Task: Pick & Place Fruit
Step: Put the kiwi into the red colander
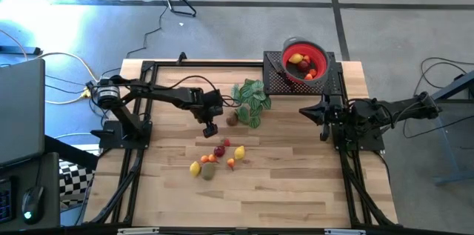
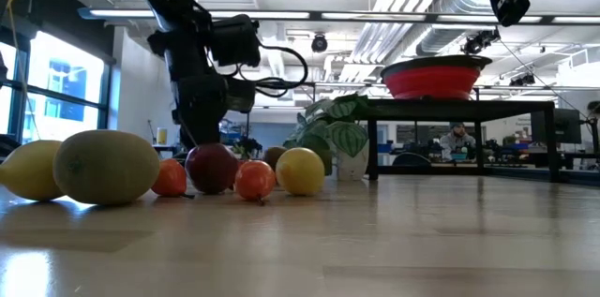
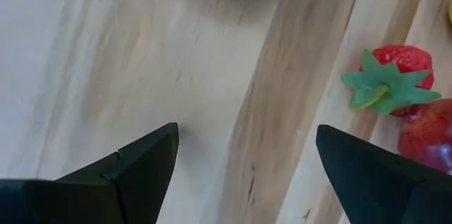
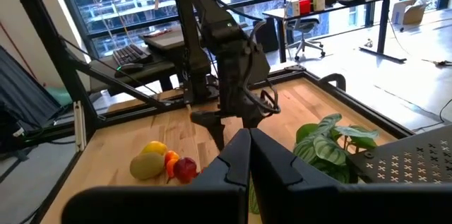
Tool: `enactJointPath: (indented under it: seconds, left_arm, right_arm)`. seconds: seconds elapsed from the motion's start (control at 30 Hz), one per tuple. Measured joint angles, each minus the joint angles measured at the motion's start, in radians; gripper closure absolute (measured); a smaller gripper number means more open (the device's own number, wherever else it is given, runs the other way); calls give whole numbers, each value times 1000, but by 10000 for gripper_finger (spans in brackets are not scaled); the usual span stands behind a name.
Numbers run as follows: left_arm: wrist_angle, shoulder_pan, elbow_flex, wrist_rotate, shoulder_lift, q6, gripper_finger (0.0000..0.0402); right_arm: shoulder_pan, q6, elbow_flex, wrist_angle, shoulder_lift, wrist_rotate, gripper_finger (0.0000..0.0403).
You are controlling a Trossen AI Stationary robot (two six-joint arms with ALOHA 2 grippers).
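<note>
Several small toy fruits (image 1: 215, 159) lie in a cluster on the wooden table, among them a lemon (image 1: 239, 152), a red apple (image 3: 427, 143) and a strawberry (image 3: 395, 75). A brown fruit (image 1: 232, 120) lies beside the green sprig (image 1: 250, 101). More fruit (image 1: 300, 62) sits in the red bowl (image 1: 318, 55) on a black stand. My left gripper (image 1: 210, 129) hangs open, tilted down, just beyond the cluster's far side; its fingers (image 3: 141, 171) frame bare wood, with the strawberry off to one side. My right gripper (image 4: 248, 155) is shut, held level near the stand.
The black perforated stand (image 1: 275, 81) carries the bowl at the far right of the table. The leafy sprig stands between the two arms. A black frame (image 1: 148, 68) edges the table. Bare wood stretches in front of the fruit cluster, toward the near edge.
</note>
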Motion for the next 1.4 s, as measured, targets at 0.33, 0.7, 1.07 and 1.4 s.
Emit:
enactJointPath:
  seconds: [0.33, 0.7, 1.07, 1.4]
  left_arm:
    - [28, 0, 0, 17, 0, 14, 73]
    - [71, 0, 0, 122, 0, 147, 73]
    - [123, 0, 2, -38, 0, 266, 73]
    - [214, 0, 2, 61, 0, 393, 73]
  right_arm:
    - [0, 0, 0, -7, 1, -4, 400]
    - [0, 0, 0, -10, 1, -4, 400]
    - [0, 0, 0, -10, 1, -4, 400]
    - [0, 0, 0, -12, 1, -4, 400]
